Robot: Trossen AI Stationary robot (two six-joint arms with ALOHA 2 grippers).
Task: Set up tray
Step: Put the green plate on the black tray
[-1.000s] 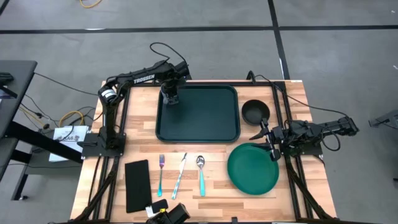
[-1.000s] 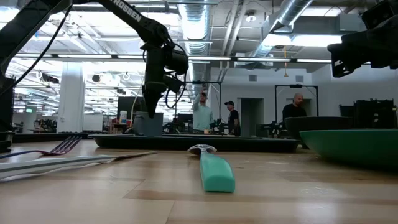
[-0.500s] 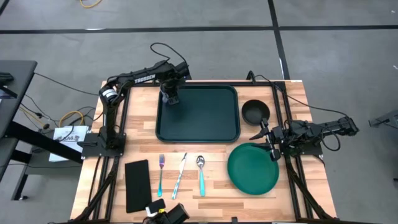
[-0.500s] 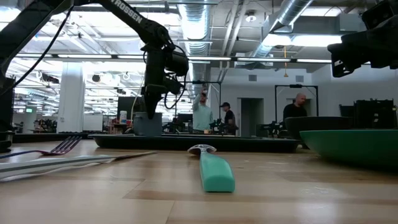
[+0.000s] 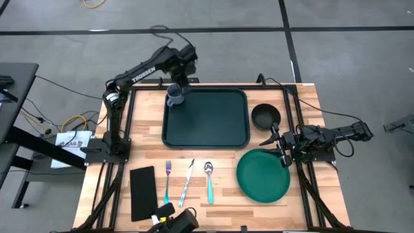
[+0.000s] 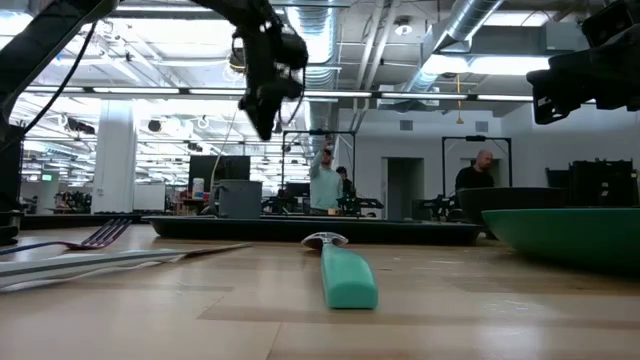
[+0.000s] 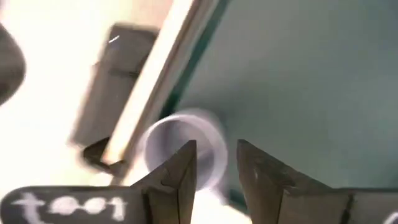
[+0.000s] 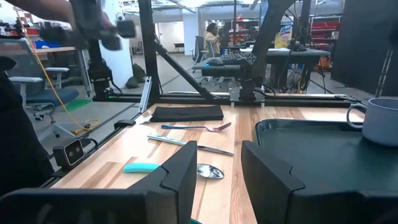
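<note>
From above I see the whole wooden surface (image 5: 213, 194). The tray (image 5: 206, 118) is big, dark green and smooth, with round corners and a raised rim. It lies flat in the far middle of the surface. A small grey cup (image 5: 174, 95) stands in the tray's far left corner.

The left gripper (image 5: 182, 79) hangs in the air just past that corner. In the left wrist view its jaws are apart with nothing between them, and the round cup (image 7: 186, 149) sits below them on the tray (image 7: 298, 81). The low view shows what the top view cannot: the left gripper (image 6: 262, 120) is up high, well above the cup (image 6: 238, 198).

The right gripper (image 5: 277, 143) waits near the right edge, between a small black bowl (image 5: 265, 116) and a round green plate (image 5: 263, 175). Its jaws are apart and hold nothing.

Near the front lie a fork (image 5: 167, 181), a knife (image 5: 187, 182) and a spoon (image 5: 209, 182) with a teal handle, beside a flat black rectangle (image 5: 143, 191). The low view shows people (image 6: 326, 182) far behind.
</note>
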